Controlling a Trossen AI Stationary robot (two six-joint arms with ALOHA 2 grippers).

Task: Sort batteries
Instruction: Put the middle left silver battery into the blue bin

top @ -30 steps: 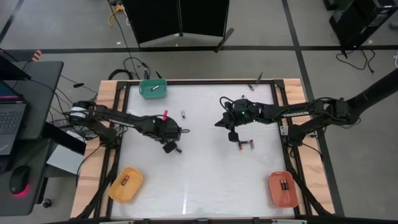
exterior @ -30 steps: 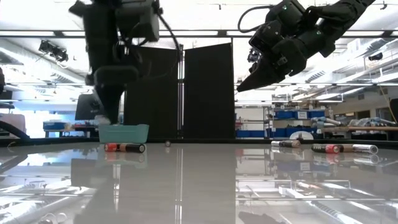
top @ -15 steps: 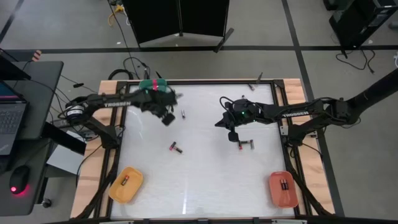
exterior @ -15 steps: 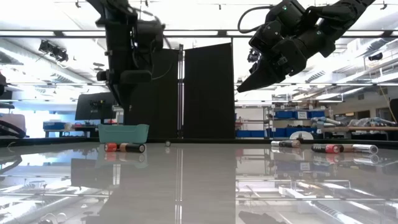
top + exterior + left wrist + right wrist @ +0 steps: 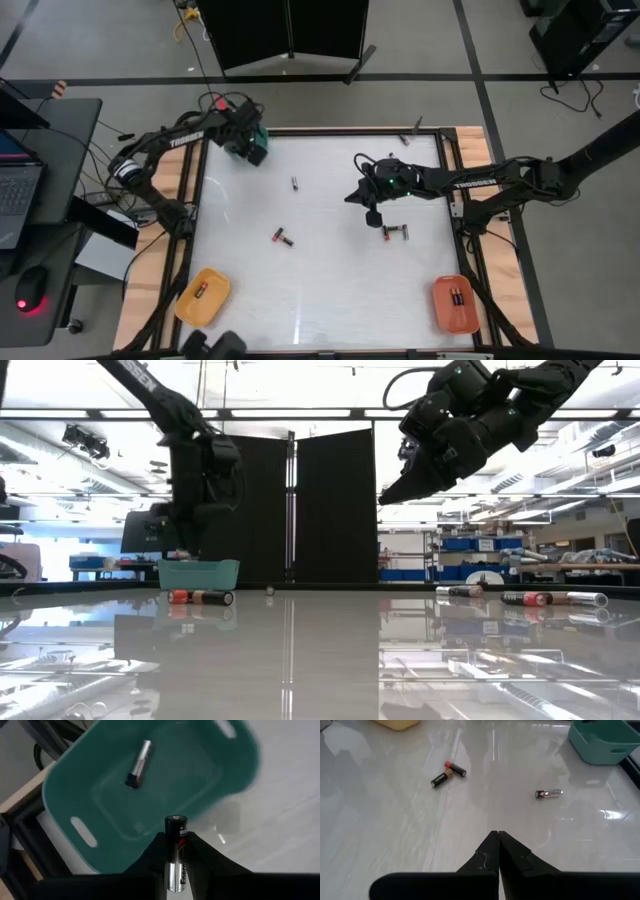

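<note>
Green plastic is your target: the left pincer [image 5: 176,851] is clamped on a black-and-silver battery [image 5: 176,854] standing up between its fingers, hanging just short of the green tray's [image 5: 100,785] near rim, so carry it on over the floor of the tray, where another battery [image 5: 138,763] already lies, before you let go. Your right pincer [image 5: 498,851] is closed on nothing, hovering mid-counter [image 5: 330,290] with loose batteries [image 5: 448,773] well ahead of it.

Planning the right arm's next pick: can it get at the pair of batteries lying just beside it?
Probably yes: the right gripper, shut and empty, hangs above bare table beside the battery pair, with nothing between them.
</note>
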